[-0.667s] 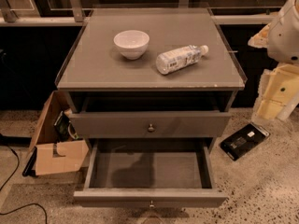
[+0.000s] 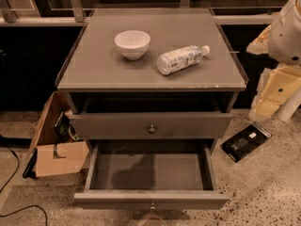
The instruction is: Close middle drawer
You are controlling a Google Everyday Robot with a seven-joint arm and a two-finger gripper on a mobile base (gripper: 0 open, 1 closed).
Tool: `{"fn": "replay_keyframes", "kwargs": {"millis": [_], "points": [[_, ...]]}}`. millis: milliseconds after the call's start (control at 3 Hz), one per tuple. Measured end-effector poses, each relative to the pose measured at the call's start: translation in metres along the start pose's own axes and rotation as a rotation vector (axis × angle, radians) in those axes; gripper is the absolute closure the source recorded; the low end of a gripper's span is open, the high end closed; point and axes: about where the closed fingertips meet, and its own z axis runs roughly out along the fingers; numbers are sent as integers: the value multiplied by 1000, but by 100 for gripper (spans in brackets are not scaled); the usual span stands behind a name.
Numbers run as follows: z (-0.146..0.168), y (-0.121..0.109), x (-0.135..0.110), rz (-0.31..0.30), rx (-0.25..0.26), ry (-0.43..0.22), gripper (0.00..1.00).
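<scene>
Middle drawer [image 2: 152, 199]: qty 1. Lower of the 2 drawers in view, pulled far out toward camera, front near bottom edge of view.
Lower knob [image 2: 152, 205]: qty 1, small, round, metal, ctr of the middle drawer's front.
Upper drawer [image 2: 197, 125]: qty 1, taller front, directly above. Out slightly, w/ dark gap under the cabinet top [image 2: 94, 69].
Upper knob [image 2: 152, 129]: qty 1, ctr of front. Knobs total: 2.
Bowl [image 2: 132, 44]: qty 1, white, upright, L-ctr on top.
Bottle [image 2: 181, 59]: qty 1, clear plastic, on its side, cap to R-rear. Near bowl, not touching.
Gripper [image 2: 275, 95]: qty 1, cream-coloured, at R edge of view beside cabinet, well apart from the middle drawer. Wide or narrow: cannot tell.
Cardboard box [image 2: 56, 154]: qty 1, on floor just L of cabinet.
Black device [image 2: 246, 141]: qty 1, flat on floor, R side.
Cable [image 2: 11, 171]: qty 1, on floor, far L.
</scene>
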Motion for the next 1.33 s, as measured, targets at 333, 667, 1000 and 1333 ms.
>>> {"fn": "replay_keyframes", "kwargs": {"millis": [333,667,1000,1333], "points": [[0,0,0,0,0,0,38],[0,0,0,0,0,0,63],[-3,5,4,22,49,-71,92],[16,20,14,78,62,-139,100]]}}
